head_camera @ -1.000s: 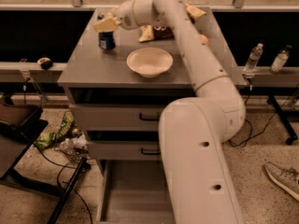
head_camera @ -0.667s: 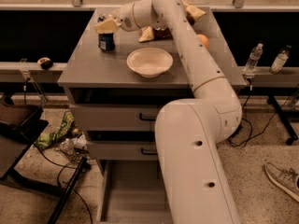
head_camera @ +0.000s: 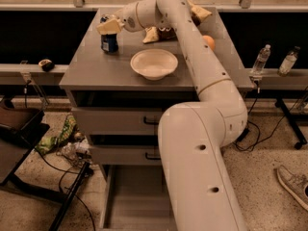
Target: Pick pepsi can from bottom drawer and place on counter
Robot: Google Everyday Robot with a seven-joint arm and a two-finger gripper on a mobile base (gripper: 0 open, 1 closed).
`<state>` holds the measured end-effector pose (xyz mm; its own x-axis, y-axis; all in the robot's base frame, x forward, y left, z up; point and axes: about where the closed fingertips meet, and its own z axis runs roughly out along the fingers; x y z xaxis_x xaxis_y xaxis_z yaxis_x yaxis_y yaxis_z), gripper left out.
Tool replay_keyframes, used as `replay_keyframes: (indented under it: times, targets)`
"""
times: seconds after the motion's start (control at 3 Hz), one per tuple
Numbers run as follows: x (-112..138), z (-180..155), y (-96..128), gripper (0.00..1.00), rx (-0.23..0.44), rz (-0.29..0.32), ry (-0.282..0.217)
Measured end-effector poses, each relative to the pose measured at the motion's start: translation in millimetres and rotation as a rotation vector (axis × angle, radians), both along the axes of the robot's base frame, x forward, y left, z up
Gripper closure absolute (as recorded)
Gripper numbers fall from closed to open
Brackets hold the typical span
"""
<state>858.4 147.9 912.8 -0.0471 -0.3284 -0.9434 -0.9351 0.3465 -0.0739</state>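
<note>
The pepsi can [head_camera: 109, 43], dark blue, stands upright on the counter [head_camera: 96, 71] near its back left corner. My gripper [head_camera: 108, 27] is right at the can's top, reaching in from the right, and hides the can's upper middle. The bottom drawer [head_camera: 137, 201] is pulled out at the foot of the cabinet. The part of its grey floor that shows is bare. My arm covers its right side.
A white bowl [head_camera: 154, 64] sits mid-counter, right of the can. Snack bags [head_camera: 159, 32] and an orange [head_camera: 209, 42] lie behind it. Two water bottles [head_camera: 260, 59] stand on the right rail. Litter and cables [head_camera: 60, 136] lie on the floor at left, a shoe [head_camera: 293, 184] at right.
The gripper stays at the can's top. The big near link of my arm has shifted slightly left. The can has not moved.
</note>
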Motion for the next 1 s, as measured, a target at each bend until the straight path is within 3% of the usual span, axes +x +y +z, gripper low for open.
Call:
replay_keyframes:
  times: [0.67, 1.0]
  targets:
    - [-0.1, 0.1, 0.0, 0.04, 0.000, 0.000, 0.000]
    - [-2.8, 8.7, -4.8, 0.00, -0.007, -0.005, -0.007]
